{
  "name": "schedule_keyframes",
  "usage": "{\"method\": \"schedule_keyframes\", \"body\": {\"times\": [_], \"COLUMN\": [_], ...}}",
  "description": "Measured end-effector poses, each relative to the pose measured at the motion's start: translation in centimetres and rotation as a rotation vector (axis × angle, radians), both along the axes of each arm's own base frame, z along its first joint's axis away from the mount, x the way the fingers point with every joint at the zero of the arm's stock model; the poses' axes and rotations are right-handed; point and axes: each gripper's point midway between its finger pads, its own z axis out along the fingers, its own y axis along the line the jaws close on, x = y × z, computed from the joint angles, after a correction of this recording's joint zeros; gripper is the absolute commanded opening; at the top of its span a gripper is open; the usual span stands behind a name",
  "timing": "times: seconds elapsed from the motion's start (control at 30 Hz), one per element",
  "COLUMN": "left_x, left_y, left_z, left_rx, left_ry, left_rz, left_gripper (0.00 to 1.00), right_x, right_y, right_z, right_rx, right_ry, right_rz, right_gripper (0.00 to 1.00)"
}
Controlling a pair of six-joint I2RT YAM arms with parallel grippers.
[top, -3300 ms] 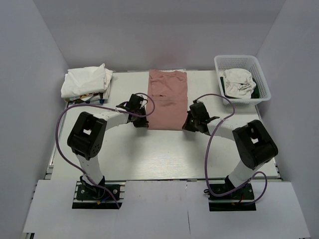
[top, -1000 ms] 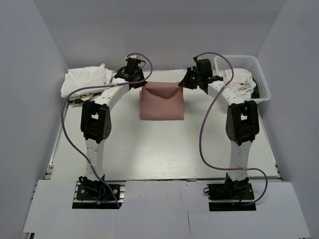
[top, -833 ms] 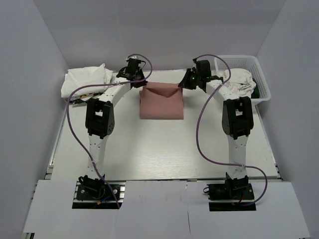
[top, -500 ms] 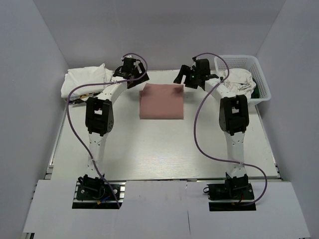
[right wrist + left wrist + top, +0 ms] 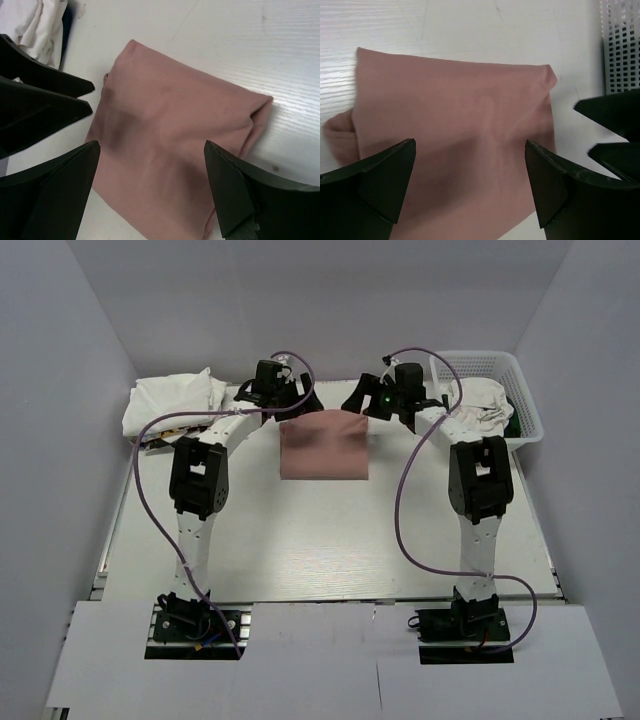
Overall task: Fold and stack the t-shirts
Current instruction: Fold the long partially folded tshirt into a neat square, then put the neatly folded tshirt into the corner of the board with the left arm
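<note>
left gripper (image 5: 288, 400): released, jaws spread wide with nothing between them; it hangs over the far left corner of the pink t-shirt (image 5: 323, 445).
right gripper (image 5: 366, 400): also let go, fingers wide apart and empty; it hangs over the shirt's far right corner.
pink t-shirt: folded into a rough rectangle, flat on the table (image 5: 320, 540). It lies below both grippers and reaches from them towards the arm bases. In each wrist view it fills the space between the fingers.
gripper to gripper: they face each other across the shirt's far edge, apart. Each one's dark fingers show at the side of the other's wrist view.
folded white t-shirts (image 5: 172, 403): a pile on the outer side of the left gripper, well apart from it.
crumpled white t-shirt (image 5: 485, 405): inside the basket (image 5: 480, 357), near the right gripper's outer side.
basket: white mesh, standing on the table beside the right arm.
</note>
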Motion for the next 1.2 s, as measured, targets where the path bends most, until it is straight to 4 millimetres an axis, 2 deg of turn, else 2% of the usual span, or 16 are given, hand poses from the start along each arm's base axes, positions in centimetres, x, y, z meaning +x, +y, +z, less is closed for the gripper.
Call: {"method": "schedule_keyframes", "body": {"times": [0.07,0.17,0.23,0.27,0.33,0.53,0.67,0.77,0.93,1.0,1.1,1.2], "left_x": [0.1,0.1,0.1,0.0,0.1,0.2,0.1,-1.0,-5.1,-6.0,-6.1,-6.0], "left_y": [-0.7,-1.2,-1.2,-1.2,-1.0,-0.4,0.1,0.6,2.5,3.3,4.3,5.0], "left_z": [-0.4,-2.3,-4.2,-5.3,-6.6,-6.0,-5.4,-4.4,-2.3,-1.8,-2.1,-3.6], "left_rx": [-0.015,-0.027,-0.026,-0.027,-0.031,-0.030,0.016,0.054,0.100,0.125,0.164,0.201], "left_ry": [0.006,0.041,0.080,0.103,0.127,0.139,0.128,0.113,0.133,0.135,0.139,0.162], "left_rz": [-0.026,-0.046,-0.053,-0.054,-0.052,-0.046,-0.041,-0.038,-0.025,-0.004,0.023,0.033], "left_gripper": [1.00,1.00,1.00,1.00,1.00,1.00,1.00,1.00,1.00,1.00,1.00,1.00], "right_x": [0.7,1.4,1.6,1.7,2.6,2.9,2.1,-0.6,-5.4,-7.6,-10.4,-12.7], "right_y": [0.7,1.4,1.6,2.1,2.4,2.6,2.3,1.2,-1.3,-2.4,-3.9,-5.3], "right_z": [-0.7,-4.1,-7.5,-8.4,-7.9,-7.8,-6.9,-5.0,1.8,3.2,2.9,0.4], "right_rx": [0.030,0.063,0.065,0.092,0.109,0.116,0.087,0.043,-0.009,-0.022,-0.053,-0.102], "right_ry": [-0.009,0.028,0.077,0.080,0.051,0.032,0.021,0.015,-0.131,-0.163,-0.175,-0.125], "right_rz": [0.014,0.021,0.017,0.034,0.038,0.056,0.069,0.076,0.045,0.028,0.005,-0.021], "right_gripper": [0.90,0.90,0.90,0.90,0.90,0.90,0.90,0.90,0.90,0.90,0.90,0.90]}}
